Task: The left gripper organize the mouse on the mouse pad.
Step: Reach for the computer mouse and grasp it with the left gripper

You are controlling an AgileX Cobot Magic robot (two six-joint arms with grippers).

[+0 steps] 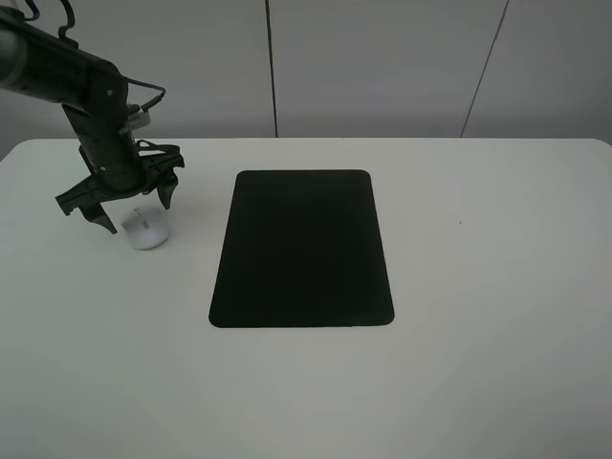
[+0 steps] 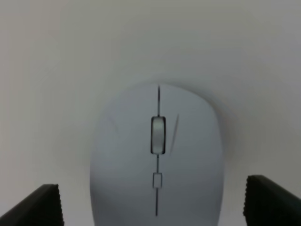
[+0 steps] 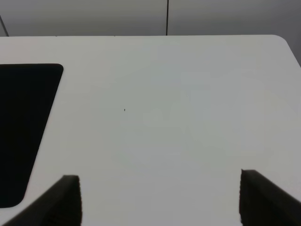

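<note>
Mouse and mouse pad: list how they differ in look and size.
The mouse is white; the mouse pad is matte black. The mouse is a small domed oval; the mouse pad is a much larger flat rectangle with rounded corners. Both lie apart on the white table.

No text, brand, number or sign can be read in any view. Only a small blank square outline (image 2: 157, 180) is seen on the mouse (image 2: 156, 141), and the mouse pad (image 1: 301, 249) is shown plain black.
</note>
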